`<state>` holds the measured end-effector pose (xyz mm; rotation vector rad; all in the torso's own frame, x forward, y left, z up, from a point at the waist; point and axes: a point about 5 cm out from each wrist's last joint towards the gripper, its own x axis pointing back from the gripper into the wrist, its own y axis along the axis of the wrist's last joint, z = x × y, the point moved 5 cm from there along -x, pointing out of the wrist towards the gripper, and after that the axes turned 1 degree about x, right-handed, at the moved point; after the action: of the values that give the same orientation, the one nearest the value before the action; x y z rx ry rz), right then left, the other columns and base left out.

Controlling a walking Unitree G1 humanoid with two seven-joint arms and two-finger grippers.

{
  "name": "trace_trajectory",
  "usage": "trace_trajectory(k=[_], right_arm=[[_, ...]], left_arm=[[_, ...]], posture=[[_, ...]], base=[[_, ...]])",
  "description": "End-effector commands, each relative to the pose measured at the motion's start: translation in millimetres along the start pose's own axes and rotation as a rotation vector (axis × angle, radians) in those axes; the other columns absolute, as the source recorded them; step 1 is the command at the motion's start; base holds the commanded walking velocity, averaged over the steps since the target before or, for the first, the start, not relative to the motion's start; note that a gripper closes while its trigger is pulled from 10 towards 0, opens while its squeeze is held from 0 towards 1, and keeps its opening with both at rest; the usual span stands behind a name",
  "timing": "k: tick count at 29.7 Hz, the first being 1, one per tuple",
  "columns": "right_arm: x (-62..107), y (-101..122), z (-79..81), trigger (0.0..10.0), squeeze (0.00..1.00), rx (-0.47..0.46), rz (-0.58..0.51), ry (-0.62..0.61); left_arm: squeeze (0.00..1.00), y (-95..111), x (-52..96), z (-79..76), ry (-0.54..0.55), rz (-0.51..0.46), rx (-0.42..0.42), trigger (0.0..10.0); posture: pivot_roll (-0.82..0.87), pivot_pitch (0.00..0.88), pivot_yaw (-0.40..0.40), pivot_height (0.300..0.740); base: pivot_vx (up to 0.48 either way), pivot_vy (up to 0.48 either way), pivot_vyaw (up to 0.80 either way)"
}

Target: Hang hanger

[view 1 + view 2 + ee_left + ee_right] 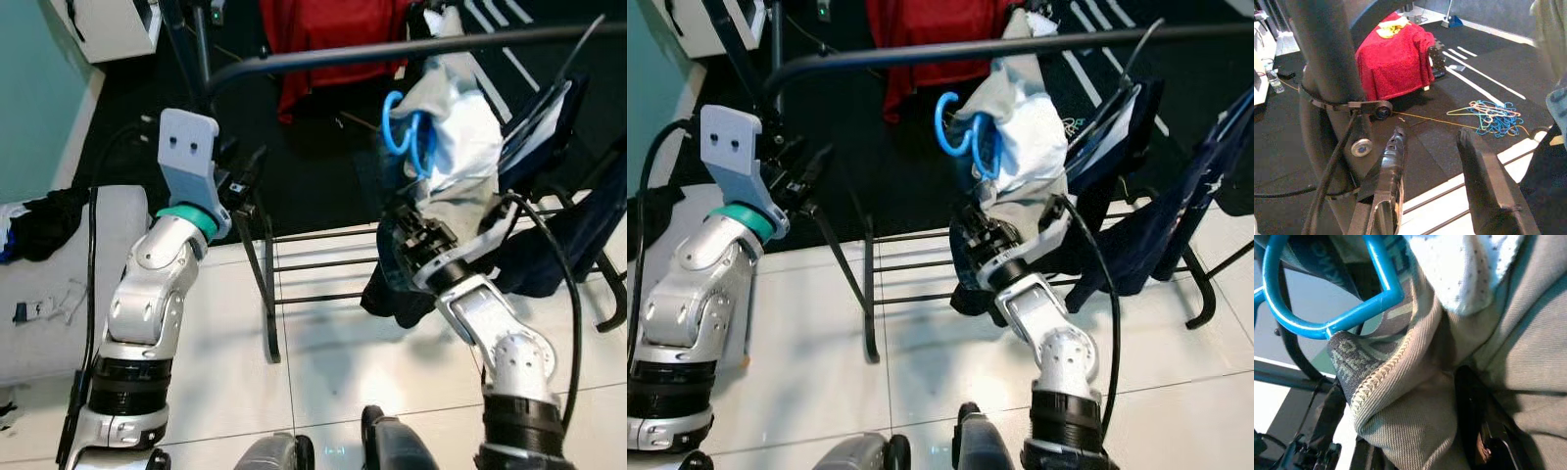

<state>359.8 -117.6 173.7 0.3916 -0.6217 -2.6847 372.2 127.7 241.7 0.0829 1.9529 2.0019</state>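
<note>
Blue plastic hanger (407,134), thin round-section tubing with a curved hook end, carrying a grey-green ribbed-knit garment (1459,382) with a paler speckled white fabric (460,127) bunched above it. In the right wrist view the tubing forms a rounded loop and an angled corner, and the garment's stitched collar edge, with a printed label band, is draped over it. The hanger's hook sits just below the black metal rail (392,51) of the clothes rack, close to it; whether it touches the rail cannot be told.

Right gripper (423,238): raised directly beneath the hanger, its fingers buried in the garment's folds. One black finger (1474,411) shows pressed against the cloth; how far the fingers are apart, and whether they grip hanger or cloth, cannot be told.

Left gripper (1432,176): raised beside the rack's black upright post (1327,73), fingers spread apart with nothing between them. Beyond the fingers lies dark carpet with a tangle of coloured wire hangers (1488,112) and a seat draped in red cloth (1393,61).

Dark navy garments (549,235) hang on the rack just beyond the right gripper. White tiled floor (323,352) below.
</note>
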Motion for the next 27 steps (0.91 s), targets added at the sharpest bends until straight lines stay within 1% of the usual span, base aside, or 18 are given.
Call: trace_trajectory(k=[1, 2, 3, 5, 6, 8, 10, 12, 15, 18, 19, 20, 21, 22, 23, 24, 26, 27], right_arm=[[-4.4, -3, -3.5, 10.0, 0.00, 0.002, 0.010, -0.024], [-12.9, -2, 3.5, 10.0, 0.00, -0.004, 0.020, 0.002], [-12.9, -2, 3.5, 10.0, 0.00, -0.004, 0.020, 0.002], [-32.4, 5, 24.0, 10.0, 0.00, 0.006, 0.025, 0.062], [-32.4, 5, 24.0, 10.0, 0.00, 0.006, 0.025, 0.062], [-41.8, 11, 40.3, 10.0, 0.00, -0.025, 0.011, 0.121], [-41.8, 11, 40.3, 10.0, 0.00, -0.025, 0.011, 0.121], [-46.5, 12, 64.9, 10.0, 0.00, -0.066, 0.016, 0.226], [-49.5, 11, 77.1, 10.0, 0.00, -0.088, 0.023, 0.274], [-52.3, 10, 76.2, 10.0, 0.00, -0.098, 0.019, 0.261], [-59.0, 11, 66.8, 10.0, 0.00, -0.118, 0.006, 0.193], [-59.0, 11, 66.8, 10.0, 0.00, -0.118, 0.006, 0.193], [-66.2, 9, 55.3, 10.0, 0.00, -0.129, 0.013, 0.103], [-66.2, 9, 55.3, 10.0, 0.00, -0.129, 0.013, 0.103], [-72.5, 9, 44.4, 10.0, 0.00, -0.136, 0.002, 0.015], [-72.5, 9, 44.4, 10.0, 0.00, -0.136, 0.002, 0.015], [-78.5, 13, 28.1, 10.0, 0.00, -0.158, -0.028, -0.102], [-78.5, 13, 28.1, 10.0, 0.00, -0.158, -0.028, -0.102]], left_arm=[[0.00, -1, 2.7, 1.9, 0.007, 0.008, 0.008, 10.0], [0.00, -1, 2.7, 1.5, 0.007, 0.006, 0.009, 10.0], [0.00, -1, 2.7, 1.5, 0.007, 0.006, 0.009, 10.0], [0.00, -1, 2.8, -0.9, 0.002, 0.006, 0.016, 10.0], [0.00, -1, 2.8, -0.9, 0.002, 0.006, 0.016, 10.0], [0.00, -2, 2.6, -2.7, 0.000, 0.006, 0.021, 10.0], [0.00, -2, 2.6, -2.7, 0.000, 0.006, 0.021, 10.0], [0.00, -3, 2.8, -4.1, -0.003, 0.009, 0.026, 10.0], [0.00, -3, 3.2, -4.7, -0.004, 0.012, 0.028, 10.0], [0.00, -2, 3.0, -4.9, -0.005, 0.012, 0.029, 10.0], [0.00, -2, 2.5, -5.2, -0.006, 0.010, 0.031, 10.0], [0.00, -2, 2.5, -5.2, -0.006, 0.010, 0.031, 10.0], [0.00, -1, 2.2, -5.3, -0.006, 0.008, 0.032, 10.0], [0.00, -1, 2.2, -5.3, -0.006, 0.008, 0.032, 10.0], [0.00, -1, 2.1, -5.5, -0.007, 0.007, 0.033, 10.0], [0.00, -1, 2.1, -5.5, -0.007, 0.007, 0.033, 10.0], [0.00, -1, 1.8, -6.9, -0.011, 0.007, 0.035, 10.0], [0.00, -1, 1.8, -6.9, -0.011, 0.007, 0.035, 10.0]], posture=[[-0.04, 0.140, 0.137, 0.740], [-0.04, 0.142, 0.136, 0.740], [-0.04, 0.142, 0.136, 0.740], [-0.05, 0.143, 0.135, 0.740], [-0.05, 0.143, 0.135, 0.740], [-0.05, 0.146, 0.135, 0.740], [-0.05, 0.146, 0.135, 0.740], [-0.05, 0.146, 0.136, 0.740], [-0.05, 0.146, 0.137, 0.740], [-0.05, 0.145, 0.135, 0.740], [-0.05, 0.143, 0.135, 0.740], [-0.05, 0.143, 0.135, 0.740], [-0.05, 0.141, 0.136, 0.740], [-0.05, 0.141, 0.136, 0.740], [-0.05, 0.140, 0.138, 0.740], [-0.05, 0.140, 0.138, 0.740], [-0.05, 0.135, 0.139, 0.740], [-0.05, 0.135, 0.139, 0.740]], base=[[0.000, 0.000, 0.00], [0.000, 0.000, 0.00], [0.000, 0.000, 0.00], [0.000, 0.000, 0.00], [0.000, 0.000, 0.00], [0.000, 0.000, 0.00], [0.000, 0.000, 0.00], [0.000, 0.000, 0.00], [0.000, 0.000, 0.00], [0.000, 0.000, 0.00], [0.000, 0.000, 0.00], [0.000, 0.000, 0.00], [0.000, 0.000, 0.00], [0.000, 0.000, 0.00], [0.000, 0.000, 0.00], [0.000, 0.000, 0.00], [0.000, 0.000, 0.00], [0.000, 0.000, 0.00]])
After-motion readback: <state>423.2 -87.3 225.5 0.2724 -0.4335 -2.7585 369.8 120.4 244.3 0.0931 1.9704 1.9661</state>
